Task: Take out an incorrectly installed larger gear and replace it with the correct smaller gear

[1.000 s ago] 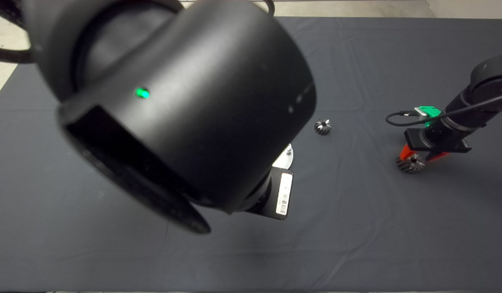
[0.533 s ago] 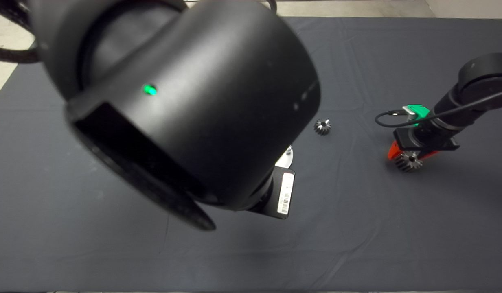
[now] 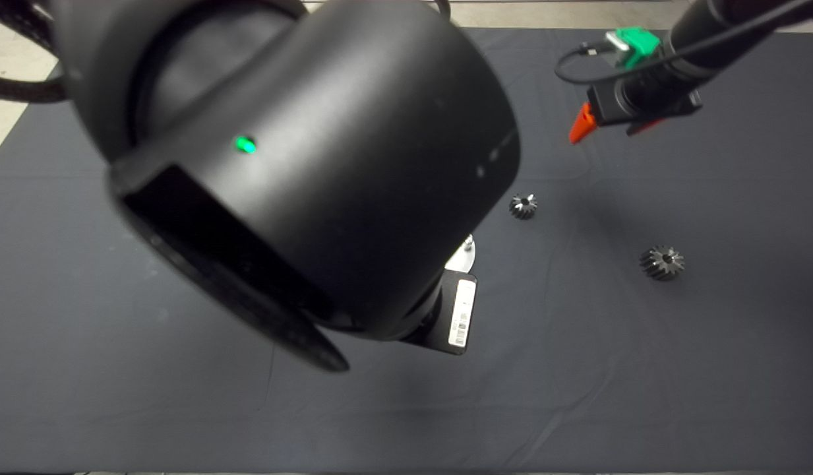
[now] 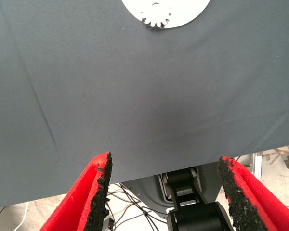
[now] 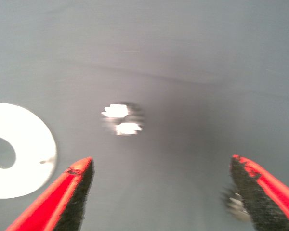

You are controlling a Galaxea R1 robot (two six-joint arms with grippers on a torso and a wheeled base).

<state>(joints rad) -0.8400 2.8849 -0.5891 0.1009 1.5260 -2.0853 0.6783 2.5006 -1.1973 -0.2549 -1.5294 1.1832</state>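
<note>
The right gripper, at the upper right of the head view, hangs above the mat with its red fingers spread wide and nothing between them. The larger gear lies alone at centre right, the smaller gear up and to its left. The left gripper is likewise wide open and empty, a white disc beyond it.
</note>
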